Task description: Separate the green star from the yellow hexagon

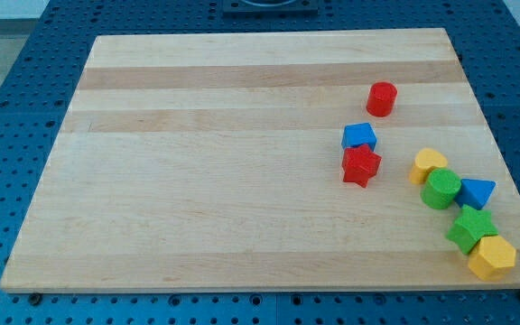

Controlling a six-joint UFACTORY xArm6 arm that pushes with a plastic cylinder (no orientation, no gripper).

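The green star lies near the view's bottom right corner of the wooden board. The yellow hexagon touches it on its lower right, at the board's edge. My tip does not show in the view.
A green cylinder, a blue triangle and a yellow heart-like block sit just above the star. A red star and a blue block touch further left. A red cylinder stands above them.
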